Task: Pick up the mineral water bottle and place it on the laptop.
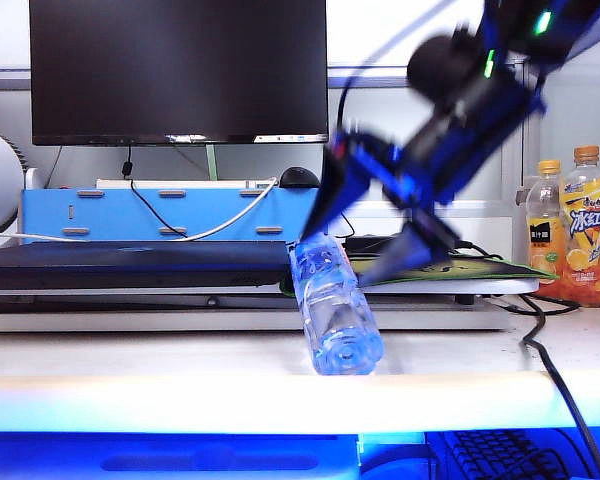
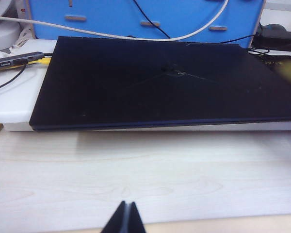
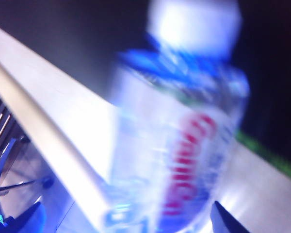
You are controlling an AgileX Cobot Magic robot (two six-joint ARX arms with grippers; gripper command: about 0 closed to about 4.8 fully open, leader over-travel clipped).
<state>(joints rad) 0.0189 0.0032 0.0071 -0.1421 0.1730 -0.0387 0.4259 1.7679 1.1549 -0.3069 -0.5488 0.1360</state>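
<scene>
We see the bottle (image 1: 334,312) leaning, its base on the desk (image 1: 180,360) toward the desk's front edge and its cap end against the front edge of the laptop (image 1: 130,265). In the right wrist view the bottle (image 3: 184,141) is blurred; it carries a label with red writing that we cannot read, and its white cap shows against the dark beyond. The right gripper (image 1: 365,235) hangs just above the cap end, jaws spread wide with one finger on each side, holding nothing. The left gripper (image 2: 125,219) sits near the desk's front edge, facing the laptop (image 2: 155,87), its two fingertips pressed together on nothing. At the desk's right end stand two orange-capped bottles (image 1: 572,225); the larger one bears big Chinese characters on an orange label. A black monitor (image 1: 178,70) stands behind the laptop.
</scene>
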